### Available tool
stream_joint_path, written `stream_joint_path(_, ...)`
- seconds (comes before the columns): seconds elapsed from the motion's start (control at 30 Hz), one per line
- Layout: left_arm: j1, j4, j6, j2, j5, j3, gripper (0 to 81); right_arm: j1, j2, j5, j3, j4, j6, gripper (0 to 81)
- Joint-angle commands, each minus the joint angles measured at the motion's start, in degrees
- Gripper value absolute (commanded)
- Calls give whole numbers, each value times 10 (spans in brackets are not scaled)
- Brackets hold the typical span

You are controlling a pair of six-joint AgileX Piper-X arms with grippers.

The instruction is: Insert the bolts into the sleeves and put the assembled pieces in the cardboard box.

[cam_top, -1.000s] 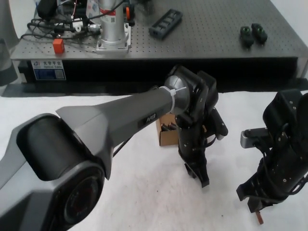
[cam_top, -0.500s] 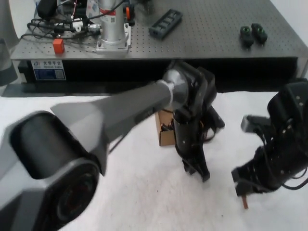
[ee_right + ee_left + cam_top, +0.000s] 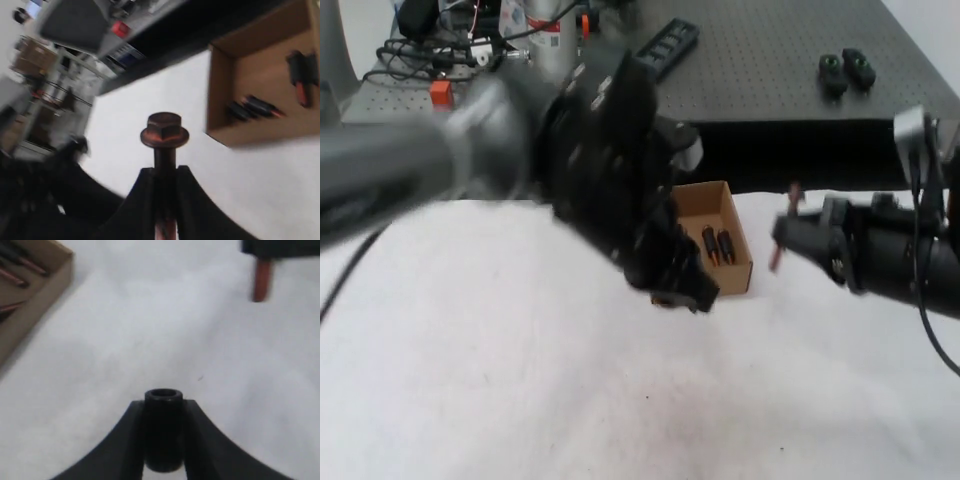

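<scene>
Black cylindrical sleeve [image 3: 162,432] sat clamped between the left gripper [image 3: 163,407] fingers, with its open bore poking out past the fingertips. The right gripper [image 3: 164,172] was closed on the shank of the copper-coloured hex flange bolt [image 3: 164,132], head end sticking out beyond the fingers. Both parts were in the air over the white cloth [image 3: 520,380], well apart and not mated yet. In the left wrist view the bolt's free end hung off to one side of the bore's line.

The open brown cardboard box [image 3: 692,200] stood between the two arms, with the left gripper just beside it. A few assembled pieces [image 3: 717,243] were already lying inside.

Risks as I read them:
- Alignment. Bolt tip and bore were offset, so a skewed approach would likely hit the sleeve rim rather than enter.
- Slip. Both grips were on round surfaces. An axial push during insertion could slide the bolt back through the fingers or tip the sleeve.
- Drop. A part lost here would land on the soft cloth, could roll, and would mean a re-grasp.
- Box. With the left gripper that near the wall, a sweep could shove or tip the box and spill the finished pieces.
- Arm clash. The two grippers have to meet close to the box, so there was little room for error.
</scene>
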Motion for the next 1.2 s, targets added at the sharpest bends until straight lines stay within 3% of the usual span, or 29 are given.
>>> stream_joint_path(0.0,-1,-118,-38,-47,70,55,6,22,-3,-13,4,-110,42,29)
stream_joint_path(0.23,-1,-321,-129,-119,91,162,6,70,-4,10,4,-212,82,29)
stream_joint_path(0.6,-1,-331,-132,-121,30,162,6,70,-4,-32,4,-210,82,29)
stream_joint_path(1.17,0,-334,-131,-121,-6,162,6,70,-4,-52,4,-155,51,29)
